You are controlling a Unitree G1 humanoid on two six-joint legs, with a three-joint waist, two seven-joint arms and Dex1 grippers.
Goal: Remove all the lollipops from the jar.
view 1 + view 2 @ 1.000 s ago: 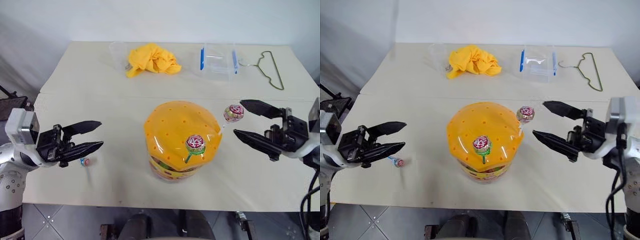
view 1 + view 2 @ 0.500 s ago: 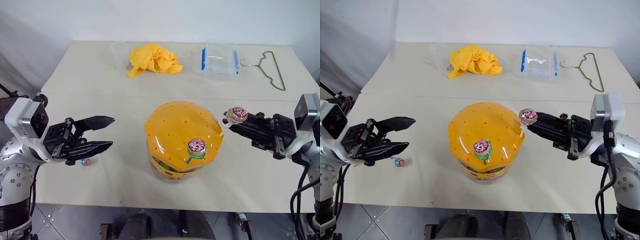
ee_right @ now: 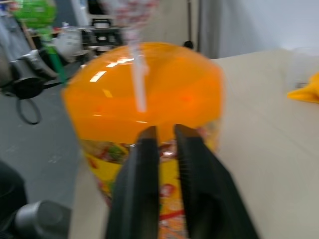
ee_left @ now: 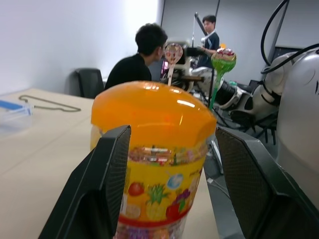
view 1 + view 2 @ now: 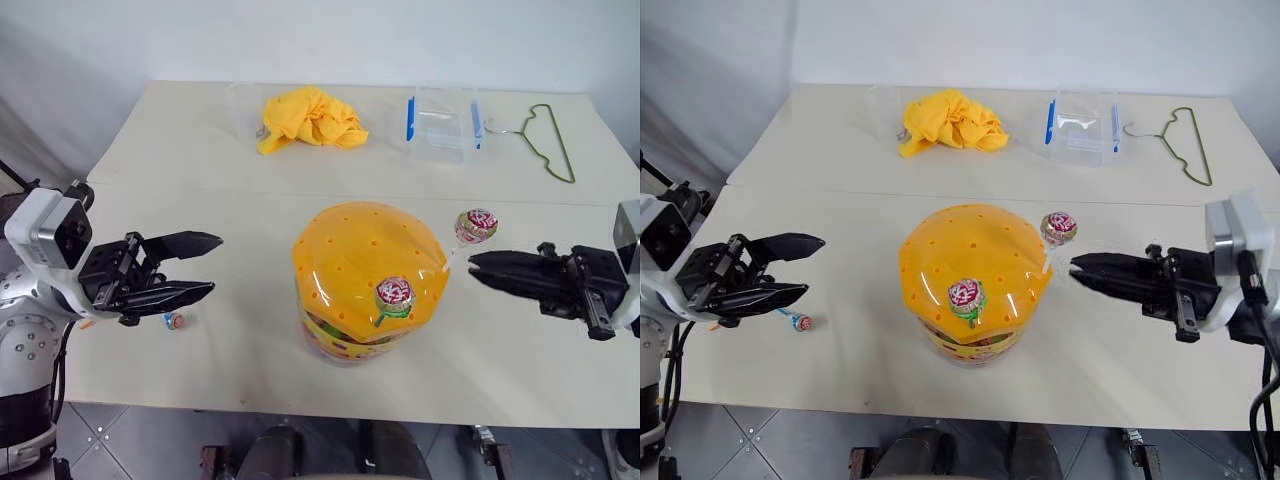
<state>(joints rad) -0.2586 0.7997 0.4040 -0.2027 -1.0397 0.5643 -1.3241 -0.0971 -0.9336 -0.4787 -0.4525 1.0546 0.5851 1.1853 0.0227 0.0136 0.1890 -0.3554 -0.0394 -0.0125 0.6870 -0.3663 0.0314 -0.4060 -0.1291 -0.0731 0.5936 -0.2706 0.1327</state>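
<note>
- Fingers first: my right fingers sit nearly together, gripping nothing, tips just short of a white-stick lollipop; my left fingers gape, empty.
- Two lollipops lie on the desk at the jar's nine o'clock.
- Two remain planted in the jar: green-stick one at six o'clock, white-stick at three o'clock.

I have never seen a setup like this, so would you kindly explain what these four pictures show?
A two-armed humanoid robot stands at a table. Two pictures come from its head, looking down; the other two come from cameras on its wrists. The left gripper is open and empty. The right gripper has its fingers nearly together, holding nothing, beside a white-stick lollipop that stands in the jar. A green-stick lollipop stands in the jar's orange lid too, and two lollipops lie on the table. Behind are a yellow cloth, a clear box and a wire hanger.
</note>
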